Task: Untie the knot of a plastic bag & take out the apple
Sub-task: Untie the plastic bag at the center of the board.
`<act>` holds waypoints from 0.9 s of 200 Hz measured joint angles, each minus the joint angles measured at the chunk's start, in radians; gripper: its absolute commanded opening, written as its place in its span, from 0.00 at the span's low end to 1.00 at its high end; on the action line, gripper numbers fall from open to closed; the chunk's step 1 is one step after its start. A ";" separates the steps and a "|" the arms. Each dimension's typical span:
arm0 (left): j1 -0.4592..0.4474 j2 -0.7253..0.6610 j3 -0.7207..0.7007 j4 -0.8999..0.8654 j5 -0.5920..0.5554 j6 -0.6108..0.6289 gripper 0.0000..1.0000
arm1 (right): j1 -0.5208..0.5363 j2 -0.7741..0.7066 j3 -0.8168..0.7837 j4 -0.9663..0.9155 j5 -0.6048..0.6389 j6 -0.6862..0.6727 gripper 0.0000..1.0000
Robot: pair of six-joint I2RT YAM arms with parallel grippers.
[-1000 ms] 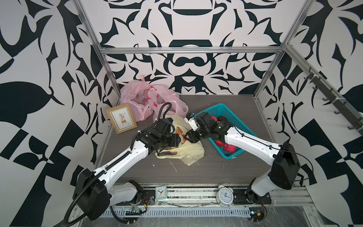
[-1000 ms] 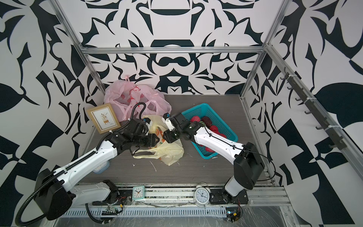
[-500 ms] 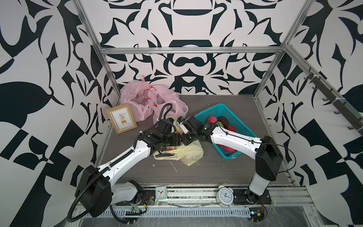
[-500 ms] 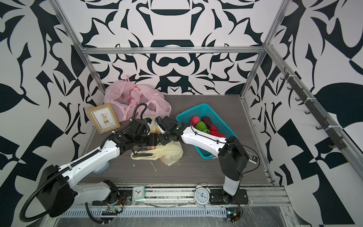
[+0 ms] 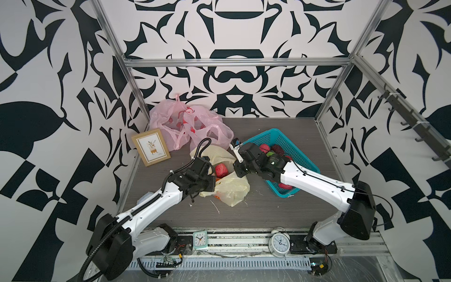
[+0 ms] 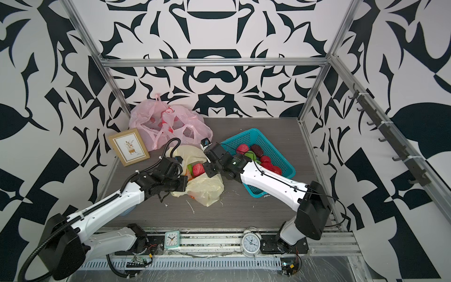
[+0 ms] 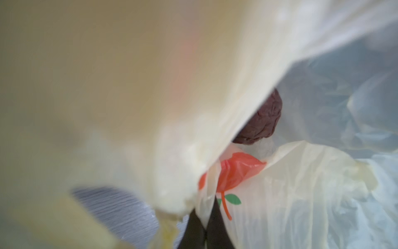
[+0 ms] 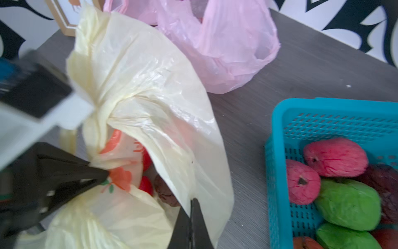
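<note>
The left hand (image 7: 206, 224) is pinched tight on the yellow bag (image 5: 231, 190). The right hand (image 8: 190, 222) nips its other edge. The bag lies on the counter (image 5: 268, 214), mouth wide, with a red apple (image 5: 220, 170) showing inside.

I see black-and-white patterned walls (image 5: 48, 61) all round, an aluminium frame (image 5: 234, 62) across the back, and a grey wood-grain table (image 5: 256, 214), evenly lit.
</note>
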 measured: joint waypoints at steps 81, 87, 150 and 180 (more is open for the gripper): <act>0.246 -0.313 -0.103 -0.067 -0.016 0.039 0.00 | -0.210 -0.136 -0.225 0.022 0.050 0.016 0.00; 0.253 -0.318 -0.114 -0.061 0.001 0.036 0.00 | -0.232 -0.144 -0.242 0.038 0.021 0.018 0.00; 0.273 -0.326 -0.141 -0.030 0.083 0.024 0.00 | -0.416 -0.149 -0.278 0.125 -0.289 0.023 0.00; 0.273 -0.343 -0.141 -0.027 0.102 0.012 0.00 | -0.465 -0.122 -0.272 0.126 -0.364 0.018 0.00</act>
